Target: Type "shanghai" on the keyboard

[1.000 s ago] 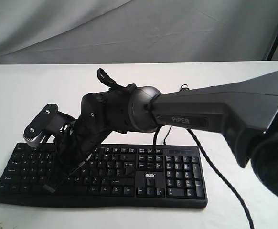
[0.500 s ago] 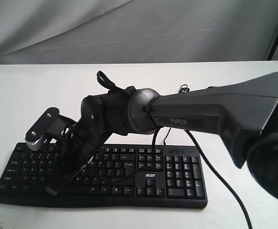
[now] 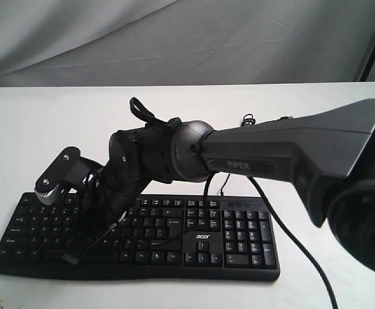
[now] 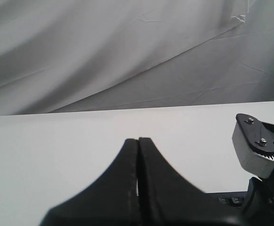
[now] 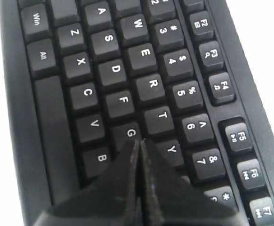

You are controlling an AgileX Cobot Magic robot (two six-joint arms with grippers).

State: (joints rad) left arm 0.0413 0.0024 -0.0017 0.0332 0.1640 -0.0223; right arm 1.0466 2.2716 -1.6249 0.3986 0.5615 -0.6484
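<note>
The black keyboard (image 3: 200,239) with its white "acer" logo lies at the front of the white table. My right gripper (image 3: 71,258) reaches across to the keyboard's left half, slanting down with its tip at the keys. In the right wrist view the right gripper (image 5: 138,141) is shut and empty, its tip just below the G key (image 5: 130,133), with Y beside it; the H key is hidden under the fingers. My left gripper (image 4: 138,140) is shut and empty above bare table, and a sliver of the keyboard (image 4: 231,200) shows beside it. I cannot make it out in the exterior view.
The keyboard's thin black cable (image 3: 290,238) runs from its back edge to a coil behind it on the table. A grey backdrop cloth (image 3: 174,38) hangs behind the white table (image 3: 46,116). A grey part of the right wrist (image 4: 254,146) shows in the left wrist view.
The right arm has shifted slightly left and lower, and its fingertips have settled a little further down onto the keys. The keyboard has not moved.
</note>
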